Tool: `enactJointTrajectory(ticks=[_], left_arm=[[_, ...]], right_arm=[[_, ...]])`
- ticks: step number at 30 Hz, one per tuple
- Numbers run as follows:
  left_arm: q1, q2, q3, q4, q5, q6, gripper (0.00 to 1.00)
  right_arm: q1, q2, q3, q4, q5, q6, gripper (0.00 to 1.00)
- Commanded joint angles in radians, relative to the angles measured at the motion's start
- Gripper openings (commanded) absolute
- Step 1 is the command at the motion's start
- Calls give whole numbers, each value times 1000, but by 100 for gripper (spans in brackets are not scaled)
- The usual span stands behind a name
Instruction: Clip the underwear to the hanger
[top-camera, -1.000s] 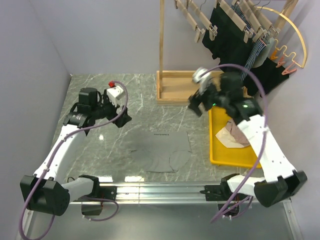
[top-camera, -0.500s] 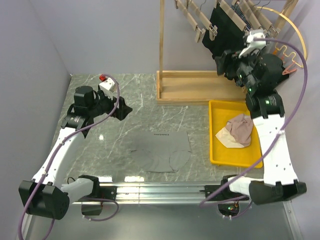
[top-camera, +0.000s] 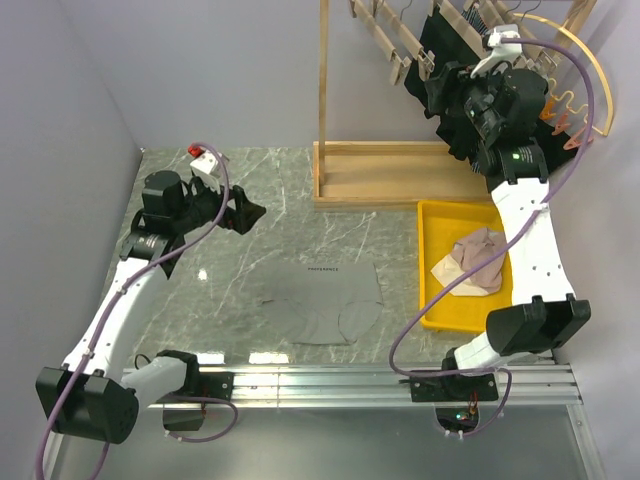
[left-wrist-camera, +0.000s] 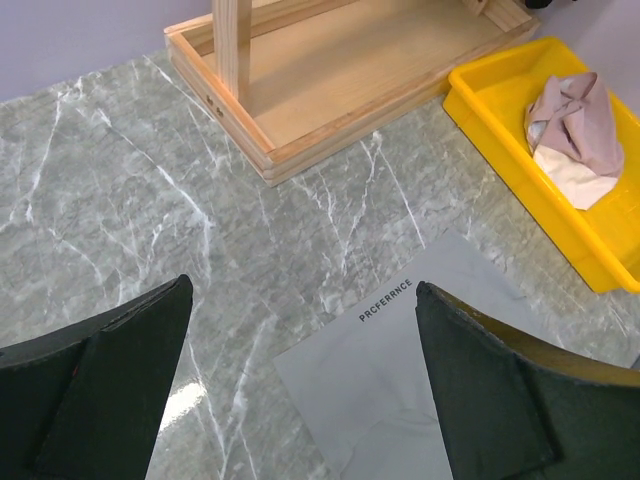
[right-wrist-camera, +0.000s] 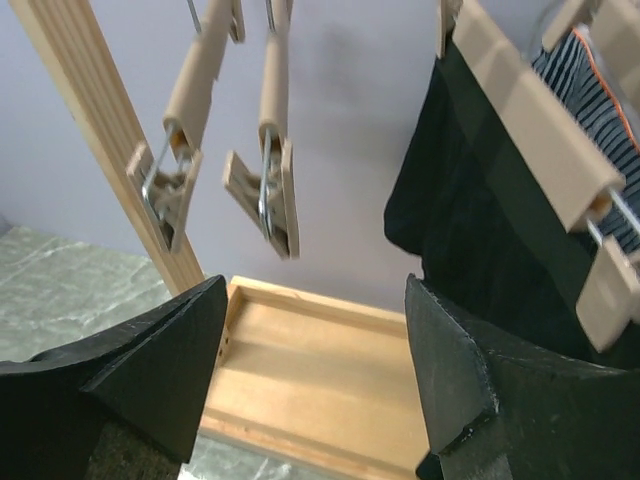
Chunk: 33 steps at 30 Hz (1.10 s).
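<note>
Right gripper (right-wrist-camera: 315, 330) has risen to the hanger (right-wrist-camera: 272, 95), spread; left gripper (left-wrist-camera: 300, 300) spread near underwear (left-wrist-camera: 400, 370).

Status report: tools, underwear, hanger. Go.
Both open, empty: left tool over the table, right tool up at the rack. Underwear flat on table, unclipped. Hanger bare on rack.
</note>
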Motion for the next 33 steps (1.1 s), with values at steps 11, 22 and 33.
enactJointTrajectory(ticks=[11, 22, 33], left_arm=[[28, -86, -74, 102, 34, -71, 99], [50, -106, -100, 98, 9, -43, 99], [54, -135, -123, 98, -6, -49, 99]], right_arm=[[-5, 115, 157, 87, -28, 9, 79], [9, 184, 235, 107, -71, -23, 79], [24, 253, 298, 103, -45, -62, 63]])
